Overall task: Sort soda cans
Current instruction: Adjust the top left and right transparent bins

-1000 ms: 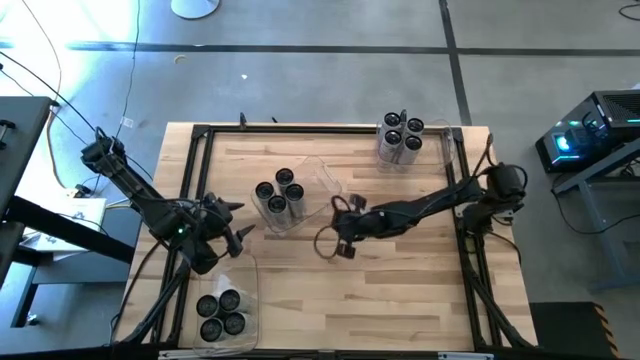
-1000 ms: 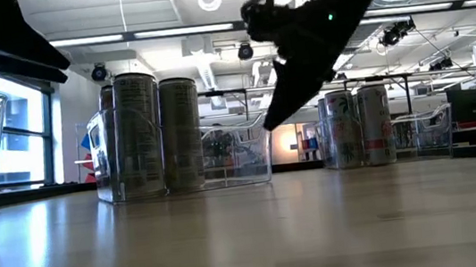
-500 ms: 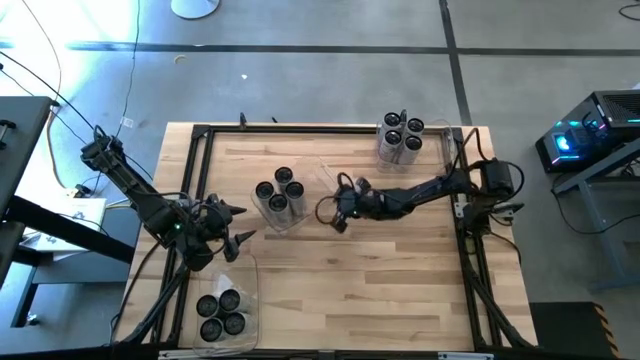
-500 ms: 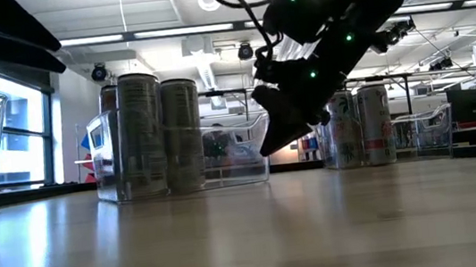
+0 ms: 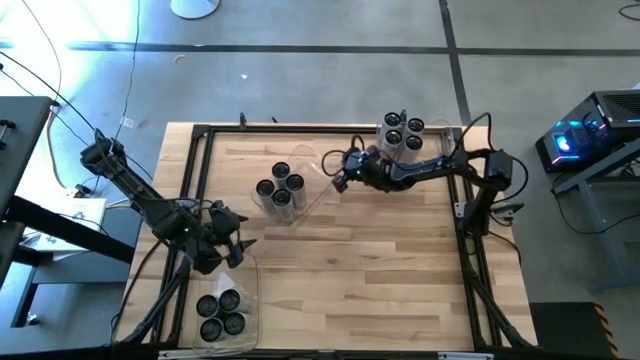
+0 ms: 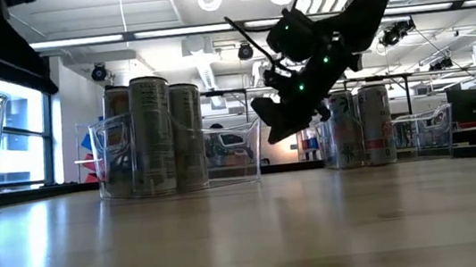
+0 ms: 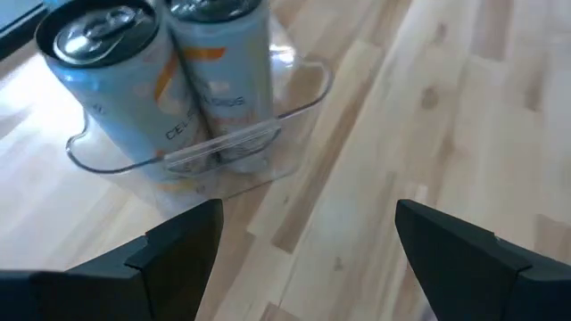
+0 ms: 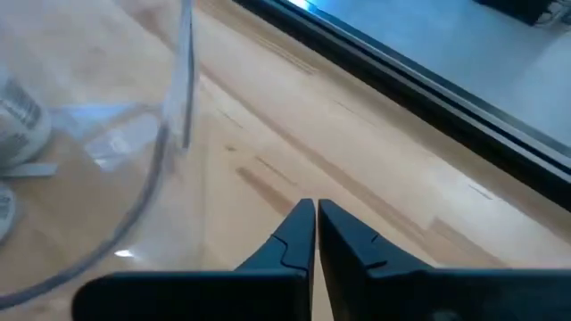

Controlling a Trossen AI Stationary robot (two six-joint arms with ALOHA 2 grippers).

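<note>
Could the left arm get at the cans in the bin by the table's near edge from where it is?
Probably yes. The left gripper hovers open just beside that bin, and its cans stand upright with their tops uncovered. Nothing lies between them; only the bin's clear wall might crowd the fingers.
</note>
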